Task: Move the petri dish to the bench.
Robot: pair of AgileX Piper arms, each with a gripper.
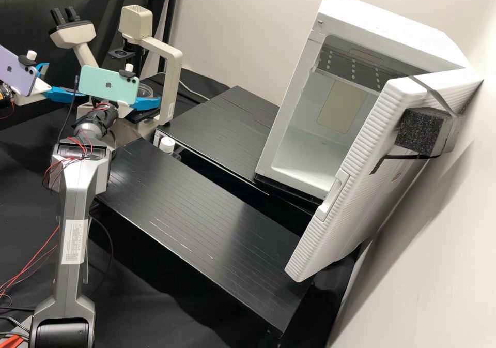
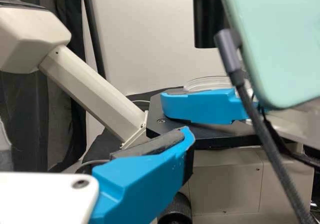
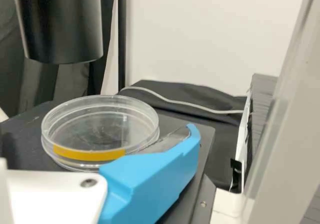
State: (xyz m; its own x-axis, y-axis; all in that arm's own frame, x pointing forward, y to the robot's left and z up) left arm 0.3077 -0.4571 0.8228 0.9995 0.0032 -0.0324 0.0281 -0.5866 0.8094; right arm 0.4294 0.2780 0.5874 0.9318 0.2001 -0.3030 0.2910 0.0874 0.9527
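petri dish [image 3: 90, 154] | on microscope stage [image 3: 22, 139] | just beside right pincer [image 1: 150, 102]

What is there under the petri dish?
The petri dish rests on the black stage. Dark surface shows through its clear plastic; what lies right behind its yellow strip is covered.

Grey arm [image 1: 75, 203], white label [image 1: 73, 242], thin red wires [image 1: 50, 172]

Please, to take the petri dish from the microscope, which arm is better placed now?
Right, I would say. The dish sits close beside the right jaws in their wrist view; from the left wrist it appears farther off, behind the right jaws.
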